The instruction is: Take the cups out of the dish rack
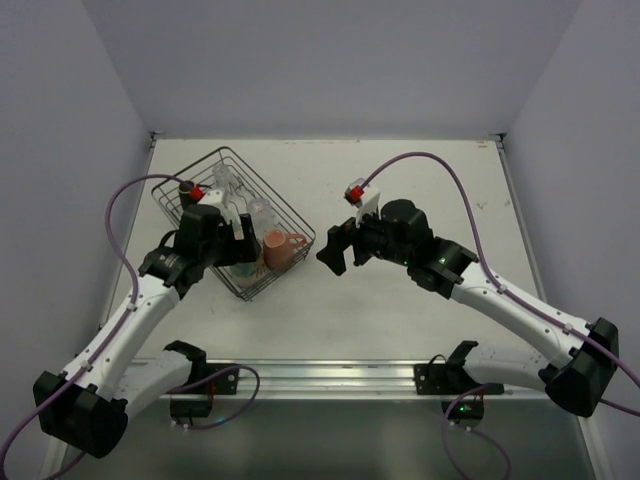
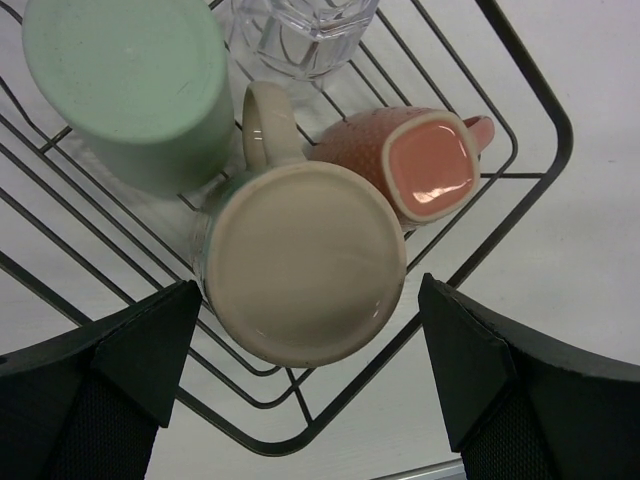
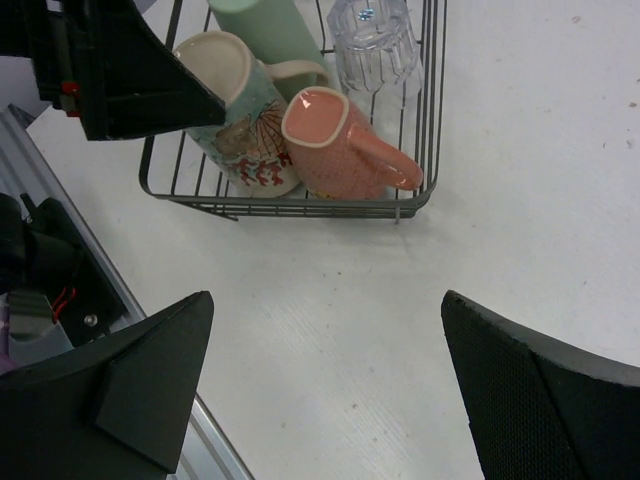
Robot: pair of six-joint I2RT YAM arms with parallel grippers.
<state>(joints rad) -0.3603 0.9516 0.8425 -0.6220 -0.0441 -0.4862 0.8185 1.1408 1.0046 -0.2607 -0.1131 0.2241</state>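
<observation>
Pale walls (image 1: 330, 70) close in one white table (image 1: 400, 320). One black rack (image 3: 432, 100) sits left of centre, holding at least six cups: cream mug (image 2: 300, 260), base up, pink mug (image 2: 430, 165) touching it, green cup (image 2: 130, 80), two glasses, one dark cup. Two grippers: the left (image 2: 310, 300) hangs spread wide over the cream mug, and the right (image 3: 328, 300) gapes over the table beside the rack.

Bright, even overhead light casts soft shadows on the desk (image 1: 400, 310), with glare on the salmon-pink mug (image 2: 432, 168); wrist-view foregrounds blur.
</observation>
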